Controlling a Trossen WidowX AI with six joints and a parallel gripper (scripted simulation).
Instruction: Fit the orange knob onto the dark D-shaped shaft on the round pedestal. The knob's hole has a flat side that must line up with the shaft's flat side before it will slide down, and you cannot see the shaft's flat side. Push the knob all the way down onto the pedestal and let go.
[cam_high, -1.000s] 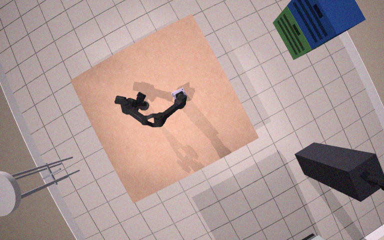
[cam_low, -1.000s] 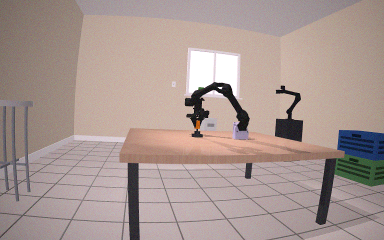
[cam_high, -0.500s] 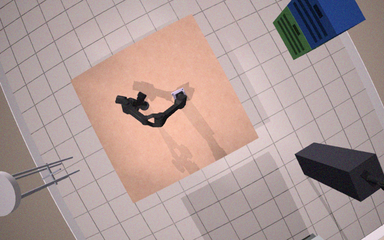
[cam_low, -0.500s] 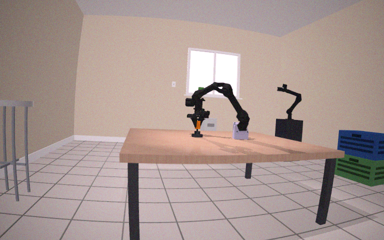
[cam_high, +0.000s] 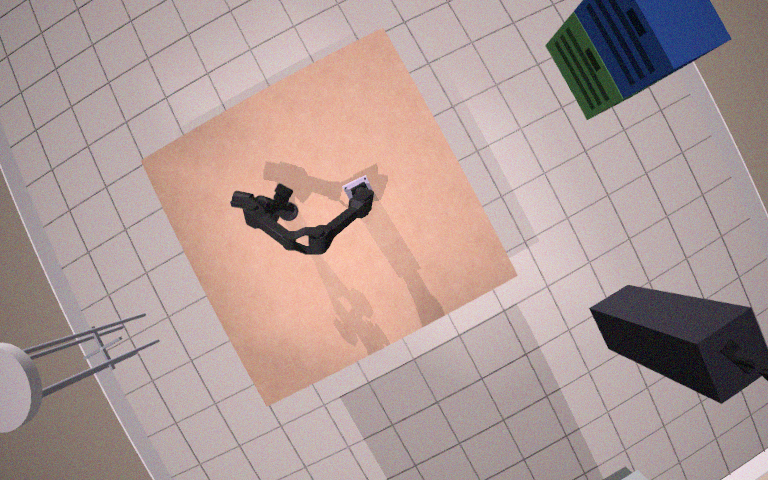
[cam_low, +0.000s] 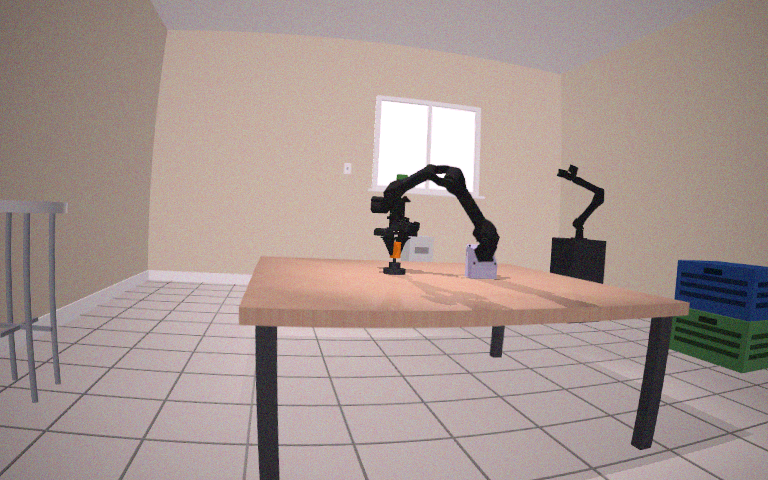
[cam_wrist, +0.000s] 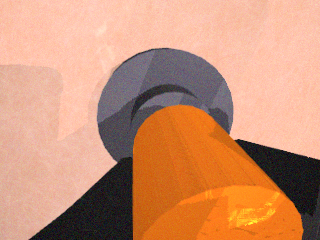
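The tool (cam_low: 395, 247) grips the orange knob (cam_low: 397, 249) (cam_wrist: 200, 160) upright above the pedestal (cam_low: 394, 270) (cam_wrist: 122, 95), probably so its hole can meet the shaft.

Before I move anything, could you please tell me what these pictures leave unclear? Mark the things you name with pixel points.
- Shaft's flat side: wrist view, behind the orange knob (cam_low: 397, 249) (cam_wrist: 190, 160).
- Knob's hole: wrist view, facing away.
- Knob's near end: wrist view, cut by the bottom edge.
- Gripper's fingertips: top view, under the arm (cam_high: 339, 217) (cam_low: 472, 209).
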